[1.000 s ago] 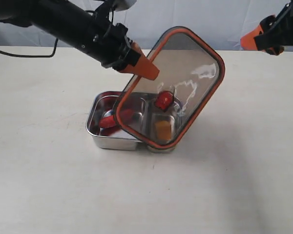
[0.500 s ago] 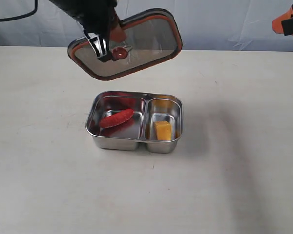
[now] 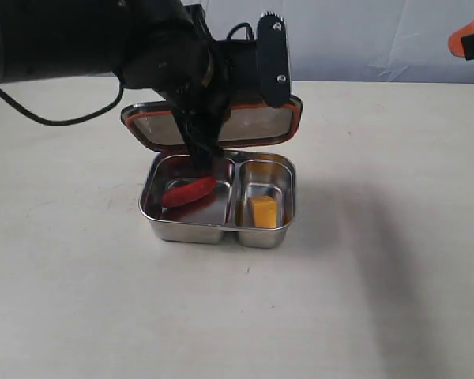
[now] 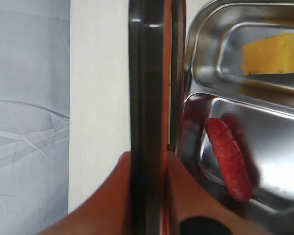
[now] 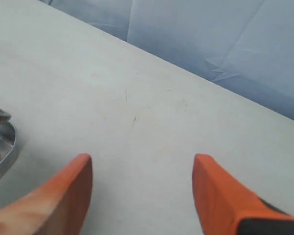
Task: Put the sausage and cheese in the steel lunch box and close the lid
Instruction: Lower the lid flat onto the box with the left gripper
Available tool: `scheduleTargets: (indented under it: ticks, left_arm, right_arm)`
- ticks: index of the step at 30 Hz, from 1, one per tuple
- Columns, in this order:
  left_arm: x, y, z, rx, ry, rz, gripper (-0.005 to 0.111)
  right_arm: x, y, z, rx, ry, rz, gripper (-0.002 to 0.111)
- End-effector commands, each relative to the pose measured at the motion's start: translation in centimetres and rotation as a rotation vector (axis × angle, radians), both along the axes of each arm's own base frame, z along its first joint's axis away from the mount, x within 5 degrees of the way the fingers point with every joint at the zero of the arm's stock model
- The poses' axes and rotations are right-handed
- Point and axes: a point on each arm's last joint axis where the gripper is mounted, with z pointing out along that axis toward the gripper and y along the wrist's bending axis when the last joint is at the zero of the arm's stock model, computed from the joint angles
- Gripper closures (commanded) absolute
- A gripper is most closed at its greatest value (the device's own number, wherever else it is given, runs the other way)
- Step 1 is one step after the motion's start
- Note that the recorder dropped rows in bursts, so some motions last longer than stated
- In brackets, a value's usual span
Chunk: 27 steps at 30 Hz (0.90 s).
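The steel lunch box stands mid-table. The dark-red sausage lies in its larger compartment and the yellow cheese in the smaller one. My left gripper is shut on the dark lid, holding it steeply tilted just above the box's far rim. In the left wrist view the lid shows edge-on between the orange fingers, beside the sausage, the cheese and the box. My right gripper is open and holds nothing, high at the far right.
The pale table spreads around the box. A blue-grey cloth backdrop runs behind the table. A black cable trails at the far left. A corner of the box shows in the right wrist view.
The left arm lifted the lid off the box where it leaned, turned it, and has now lowered it to just above the box's far rim. The right gripper stayed high.
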Motion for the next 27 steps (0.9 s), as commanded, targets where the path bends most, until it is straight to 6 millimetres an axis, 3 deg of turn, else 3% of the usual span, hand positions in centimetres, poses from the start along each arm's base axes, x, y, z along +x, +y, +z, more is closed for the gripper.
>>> scheduleTargets:
  ticks: [1,10,27]
  left_arm:
    - [-1.0,-0.5,-1.0,0.004,-0.053,-0.016,0.107]
    - [-1.1,0.2,-3.1,0.096,-0.174,-0.052,0.107]
    - [-3.2,-0.1,-6.2,-0.051,0.016,-0.042,0.107]
  right_arm:
    - [0.0,-0.2,0.5,-0.004,-0.024,-0.011,0.051]
    - [0.0,-0.2,0.5,-0.002,-0.025,-0.012,0.051]
    - [0.1,-0.2,0.4,-0.001,-0.023,-0.014,0.051]
